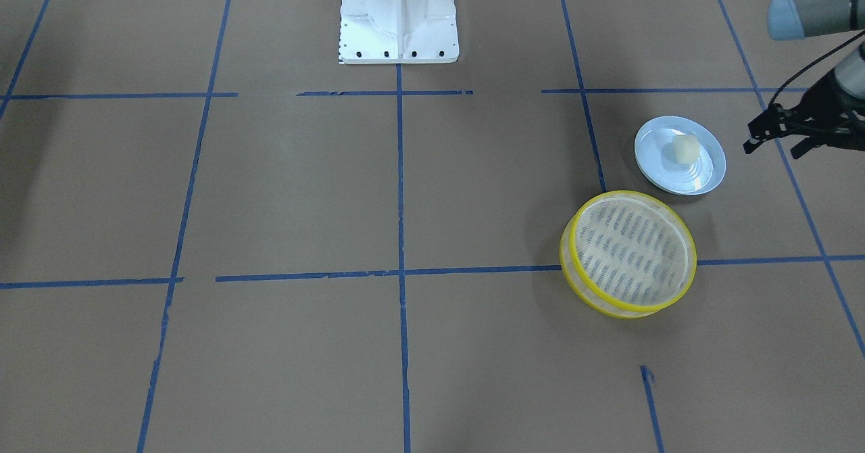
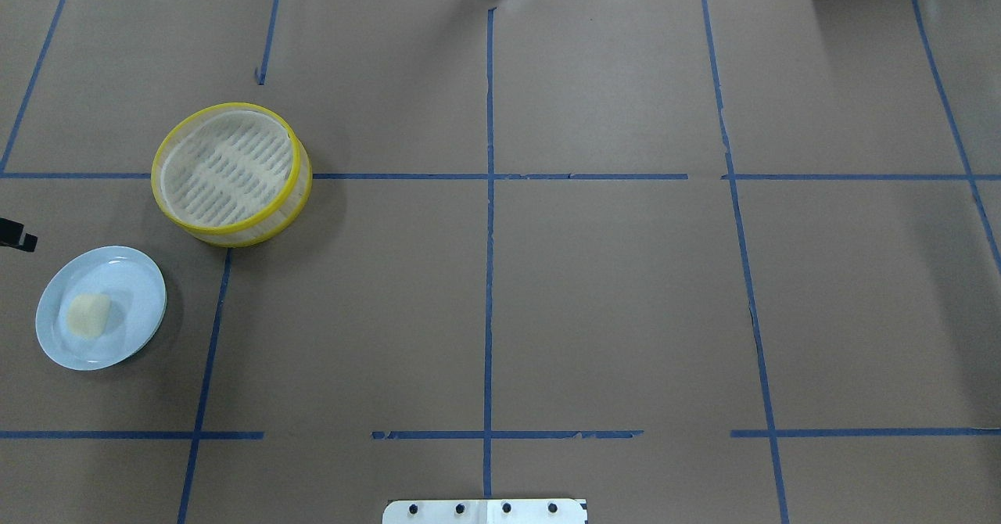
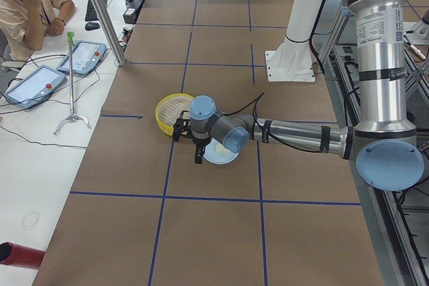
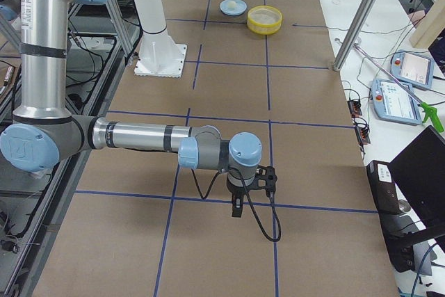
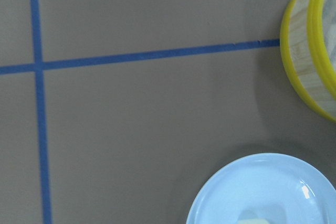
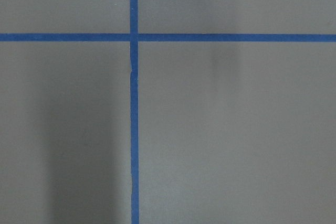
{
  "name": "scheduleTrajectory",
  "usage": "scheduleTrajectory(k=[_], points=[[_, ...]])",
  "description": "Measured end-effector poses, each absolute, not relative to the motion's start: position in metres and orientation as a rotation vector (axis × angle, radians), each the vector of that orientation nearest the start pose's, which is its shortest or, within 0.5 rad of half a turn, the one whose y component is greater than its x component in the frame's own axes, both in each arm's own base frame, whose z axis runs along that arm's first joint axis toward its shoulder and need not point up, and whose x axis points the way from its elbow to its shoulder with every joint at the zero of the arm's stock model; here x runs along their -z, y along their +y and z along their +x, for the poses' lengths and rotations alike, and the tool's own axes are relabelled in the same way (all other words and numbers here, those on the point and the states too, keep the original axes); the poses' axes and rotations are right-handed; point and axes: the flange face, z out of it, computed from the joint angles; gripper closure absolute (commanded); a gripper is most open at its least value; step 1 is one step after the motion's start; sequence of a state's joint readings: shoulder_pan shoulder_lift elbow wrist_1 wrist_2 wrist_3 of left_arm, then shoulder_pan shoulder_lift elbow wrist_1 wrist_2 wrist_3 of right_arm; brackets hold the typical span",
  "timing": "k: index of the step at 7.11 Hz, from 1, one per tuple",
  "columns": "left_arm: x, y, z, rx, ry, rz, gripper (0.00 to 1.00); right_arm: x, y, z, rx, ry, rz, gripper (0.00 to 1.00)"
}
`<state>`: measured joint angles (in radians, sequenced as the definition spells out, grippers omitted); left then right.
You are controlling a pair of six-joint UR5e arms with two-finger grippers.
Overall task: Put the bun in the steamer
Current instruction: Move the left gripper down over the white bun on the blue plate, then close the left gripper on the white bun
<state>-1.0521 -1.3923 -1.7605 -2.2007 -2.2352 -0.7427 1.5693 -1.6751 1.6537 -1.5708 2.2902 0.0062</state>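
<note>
The cream-white bun lies on a pale blue plate; it also shows in the overhead view. The yellow-rimmed steamer stands empty beside the plate, apart from it, and shows from overhead too. My left gripper hovers open and empty just outside the plate, on the side away from the table's middle. The left wrist view shows the plate's rim, a sliver of the bun and the steamer's wall. My right gripper hangs far off over bare paper; its jaws are open.
The white robot base stands at the table's middle rear. Blue tape lines grid the brown paper. A seated operator, tablets and a metal pole are beyond the table's side opposite the base.
</note>
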Motion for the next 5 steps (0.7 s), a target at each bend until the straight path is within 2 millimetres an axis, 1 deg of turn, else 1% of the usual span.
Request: scheduleTrajectory(k=[1, 2, 3, 5], points=[[-0.579, -0.404, 0.189, 0.04, 0.888, 0.091, 0.01, -0.671, -0.446, 0.067, -0.012, -0.719, -0.023, 0.0], [-0.578, -0.393, 0.212, 0.06, 0.884, 0.071, 0.02, -0.671, -0.446, 0.067, -0.012, -0.719, -0.023, 0.0], [-0.579, -0.385, 0.228, 0.068, 0.868, 0.063, 0.03, -0.671, -0.446, 0.067, -0.012, -0.719, -0.023, 0.0], [-0.588, -0.375, 0.246, 0.07, 0.836, 0.053, 0.13, -0.671, -0.446, 0.067, -0.012, -0.719, -0.023, 0.0]])
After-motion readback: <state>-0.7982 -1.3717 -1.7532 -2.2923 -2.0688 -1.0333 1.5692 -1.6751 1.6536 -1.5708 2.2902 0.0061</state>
